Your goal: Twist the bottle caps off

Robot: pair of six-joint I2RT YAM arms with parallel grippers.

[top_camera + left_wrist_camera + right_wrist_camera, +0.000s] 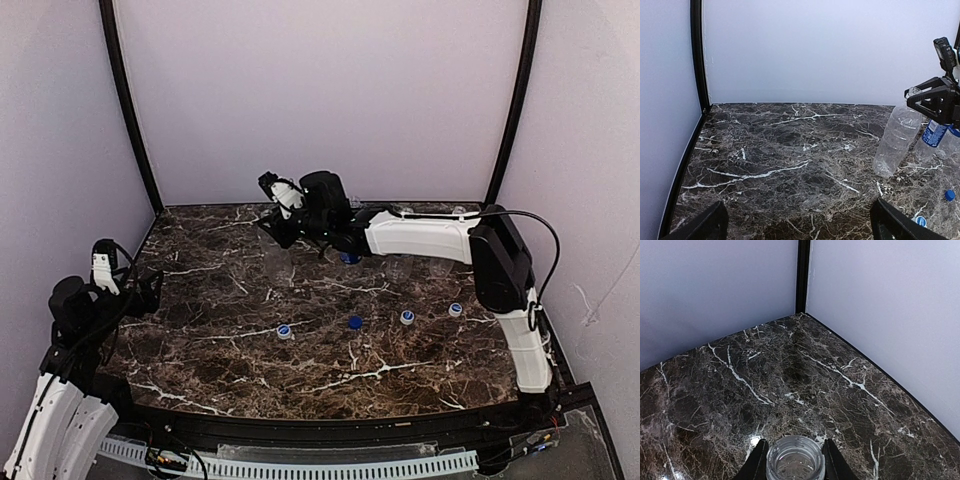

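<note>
Top view first: four bottle caps lie loose in a row on the worktop (220, 365), from its middle toward the right edge. That's one dark blue cap (355, 322) and three pale caps (285, 331). The bottles stand near the far edge under your right fingers (282, 228). They're too glassy to count here; only a blue label (346, 257) shows. Your left fingers (148, 288) hover by the left edge.

Left wrist view: the left fingers (797, 231) are spread as wide as they go, with nothing between them. I count three bottles over by the far edge. One is a ribbed bottle (895, 140), pinched at its top by the right fingers (920, 100). Just beside it is a labelled bottle (932, 139), and a third sits at the picture's edge. A fourth I can't find. Two caps show near the bottom right.

Right wrist view: the right fingers (795, 462) are closed snugly on the ribbed bottle's open neck (795, 459), which has no cap on it.

On handling, I judge these bottles light, thin-walled and easy to crush or tip. You'd do best to hold them at the stiff threaded neck, not the soft belly. The caps look tiny and light, so pinch them across the ridged rim.
</note>
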